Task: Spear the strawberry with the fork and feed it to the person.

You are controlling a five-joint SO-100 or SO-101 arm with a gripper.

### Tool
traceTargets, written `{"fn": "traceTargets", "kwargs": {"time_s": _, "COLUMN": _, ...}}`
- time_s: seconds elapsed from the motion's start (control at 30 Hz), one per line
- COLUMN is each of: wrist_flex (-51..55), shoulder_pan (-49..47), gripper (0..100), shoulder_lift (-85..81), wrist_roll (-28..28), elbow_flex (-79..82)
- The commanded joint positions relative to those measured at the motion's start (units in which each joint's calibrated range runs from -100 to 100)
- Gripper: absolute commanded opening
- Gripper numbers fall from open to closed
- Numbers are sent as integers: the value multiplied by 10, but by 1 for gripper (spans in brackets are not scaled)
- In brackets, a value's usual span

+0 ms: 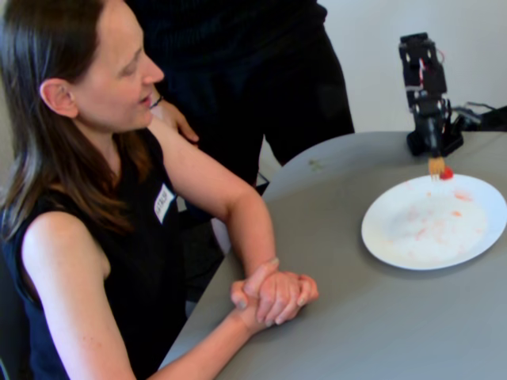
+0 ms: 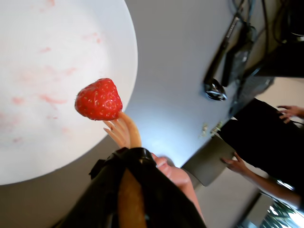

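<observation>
The strawberry (image 1: 447, 172) (image 2: 99, 99) is a small bright red chunk at the tips of the orange-yellow fork (image 1: 436, 165) (image 2: 124, 133), over the far rim of the white plate (image 1: 396, 237) (image 2: 47, 156). In the wrist view the tines touch the berry's side; whether they pierce it is hidden. My gripper (image 1: 432, 149) (image 2: 130, 164) is black and clasps the fork's handle. The person (image 1: 103, 198) sits at the left in the fixed view, long brown hair, black top, hands clasped (image 1: 273, 297) on the table edge, far from the fork.
The plate carries pink juice smears on a grey round table (image 1: 356, 332). A standing figure in dark clothes (image 1: 253, 79) is behind the person. In the wrist view, black cables and gear (image 2: 237, 57) lie on the table beyond the plate.
</observation>
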Motion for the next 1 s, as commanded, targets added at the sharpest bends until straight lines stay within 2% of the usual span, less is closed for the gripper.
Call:
{"fn": "traceTargets", "kwargs": {"time_s": 0.0, "wrist_flex": -6, "shoulder_pan": 60, "gripper": 1, "shoulder_lift": -128, "wrist_roll": 23, "elbow_flex": -37}}
{"fn": "traceTargets", "kwargs": {"time_s": 0.13, "wrist_flex": -68, "shoulder_pan": 151, "gripper": 1, "shoulder_lift": -248, "wrist_roll": 45, "elbow_flex": -61}}
{"fn": "traceTargets", "kwargs": {"time_s": 0.23, "wrist_flex": -179, "shoulder_pan": 232, "gripper": 1, "shoulder_lift": -297, "wrist_roll": 46, "elbow_flex": -56}}
{"fn": "traceTargets", "kwargs": {"time_s": 0.5, "wrist_flex": -416, "shoulder_pan": 293, "gripper": 1, "shoulder_lift": -289, "wrist_roll": 46, "elbow_flex": -52}}
{"fn": "traceTargets", "kwargs": {"time_s": 0.67, "wrist_flex": -528, "shoulder_pan": 363, "gripper": 1, "shoulder_lift": -182, "wrist_roll": 39, "elbow_flex": -61}}
{"fn": "traceTargets", "kwargs": {"time_s": 0.83, "wrist_flex": -601, "shoulder_pan": 412, "gripper": 1, "shoulder_lift": -130, "wrist_roll": -11, "elbow_flex": -62}}
{"fn": "traceTargets", "kwargs": {"time_s": 0.97, "wrist_flex": -701, "shoulder_pan": 469, "gripper": 1, "shoulder_lift": -59, "wrist_roll": -66, "elbow_flex": -62}}
